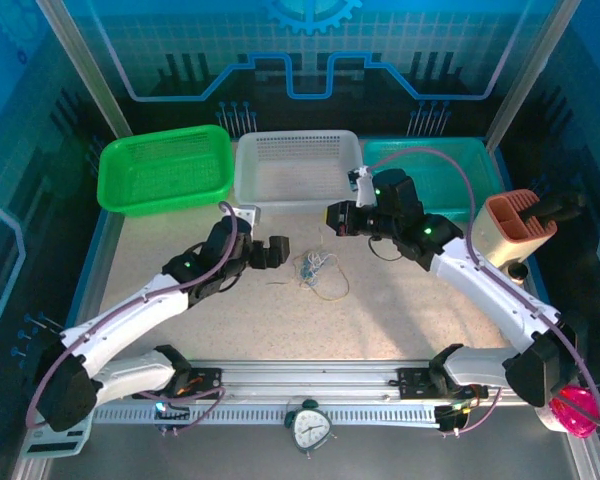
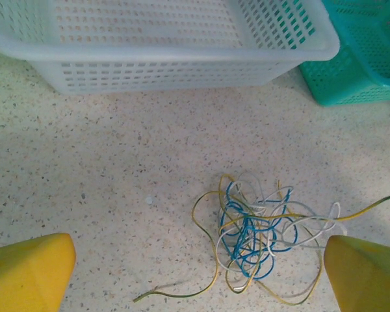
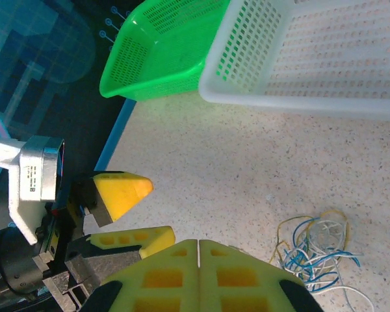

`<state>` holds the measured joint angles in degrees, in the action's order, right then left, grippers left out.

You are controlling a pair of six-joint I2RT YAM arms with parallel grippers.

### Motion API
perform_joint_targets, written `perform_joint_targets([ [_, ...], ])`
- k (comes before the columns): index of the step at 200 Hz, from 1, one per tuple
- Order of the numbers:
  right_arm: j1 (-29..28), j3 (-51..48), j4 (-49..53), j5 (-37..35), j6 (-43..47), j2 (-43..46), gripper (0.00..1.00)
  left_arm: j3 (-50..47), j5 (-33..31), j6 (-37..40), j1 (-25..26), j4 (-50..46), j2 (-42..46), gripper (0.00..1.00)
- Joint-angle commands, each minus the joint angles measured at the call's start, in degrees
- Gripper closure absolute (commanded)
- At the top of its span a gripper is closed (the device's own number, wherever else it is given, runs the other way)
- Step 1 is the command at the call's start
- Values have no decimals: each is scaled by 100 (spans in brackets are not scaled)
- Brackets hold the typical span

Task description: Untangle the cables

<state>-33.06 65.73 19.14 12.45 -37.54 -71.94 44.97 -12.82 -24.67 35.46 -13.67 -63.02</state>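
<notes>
Top view. On the speckled pale table (image 1: pixel 400 300), about midway between its side edges and somewhat toward the far edge: a small loose tangle of very thin blue, yellow-tan and whitish cables (image 1: pixel 315 268). Just left of it, the left gripper (image 1: pixel 278 252); just beyond it, the right gripper (image 1: pixel 332 217), holding a yellow-tan strand of it; no contact with the left one. Along the far edge, in a row: a green plastic basket (image 1: pixel 165 170), a white perforated basket (image 1: pixel 298 165) and a teal basket (image 1: pixel 440 170).

Left wrist view. Yellow fingertips (image 2: pixel 26 273) spread wide at both lower corners, with nothing held. Between them, closer to the right one, the tangle, with one yellow-tan free end (image 2: pixel 175 290) trailing out to the left.

Right wrist view. Own yellow-green fingers (image 3: pixel 162 279) pressed together along one seam, with a thin yellow-tan cable between. At the lower right, the tangle.

Probably very light, limp and a little springy; likely to slide as one clump if pulled by an inner loop. Better to pinch a free end and pin the clump with the other gripper. Open table toward the near edge and both sides; less room at the far edge, close to the basket walls.
</notes>
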Motion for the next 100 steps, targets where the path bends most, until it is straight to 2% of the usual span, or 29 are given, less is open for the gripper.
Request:
perform_joint_targets([
  [1, -121, 289, 243, -49, 159, 62, 100, 203, 199, 196, -61, 56, 209, 1],
  [48, -144, 469, 143, -45, 392, 176, 100, 335, 380, 292, -113, 128, 321, 1],
  [100, -140, 1375, 536, -157, 716, 138, 100, 616, 599, 394, -128, 161, 317, 1],
])
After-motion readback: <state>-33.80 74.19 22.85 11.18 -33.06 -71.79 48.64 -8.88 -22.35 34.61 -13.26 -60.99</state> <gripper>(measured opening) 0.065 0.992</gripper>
